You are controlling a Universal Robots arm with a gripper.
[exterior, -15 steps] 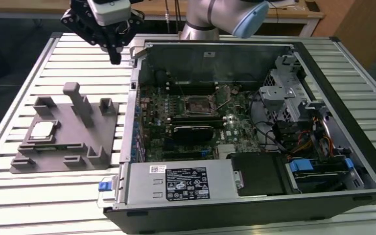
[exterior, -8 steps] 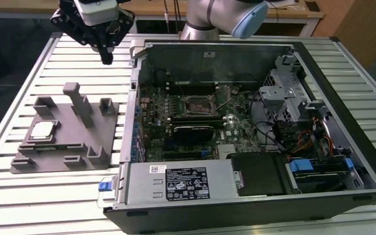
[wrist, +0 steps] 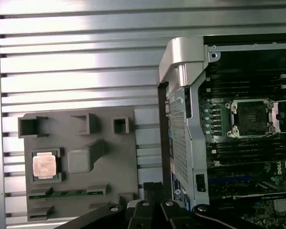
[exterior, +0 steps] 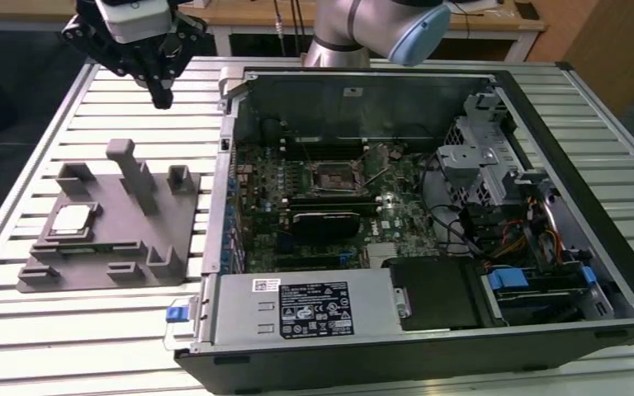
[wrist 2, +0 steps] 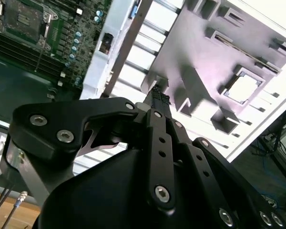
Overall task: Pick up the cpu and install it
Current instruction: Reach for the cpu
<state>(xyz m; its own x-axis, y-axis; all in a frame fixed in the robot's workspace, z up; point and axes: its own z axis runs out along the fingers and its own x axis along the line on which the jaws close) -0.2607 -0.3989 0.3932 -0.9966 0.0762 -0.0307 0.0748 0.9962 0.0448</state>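
Note:
The cpu [exterior: 72,219] is a small silver-grey square lying flat in a recess of the grey plastic fixture [exterior: 130,216] on the table, at the exterior view's left. Both wrist views show the cpu [wrist 2: 242,88] [wrist: 44,165] in that recess. My gripper [exterior: 162,99] hangs in the air beyond the fixture's far end, well apart from the cpu, near the case's far left corner. Its black fingers [wrist 2: 157,98] are shut together with nothing between them, and the gripper [wrist: 153,189] is also seen from above. The open cpu socket [exterior: 333,175] [wrist: 251,118] sits on the motherboard inside the case.
The open computer case [exterior: 581,124] lies on its side on the slatted aluminium table [exterior: 86,330]. Its metal wall [wrist: 181,71] rises between the fixture and the motherboard. The fixture carries several upright blocks [exterior: 121,157]. Drive cages and cables [exterior: 504,206] fill the case's right part.

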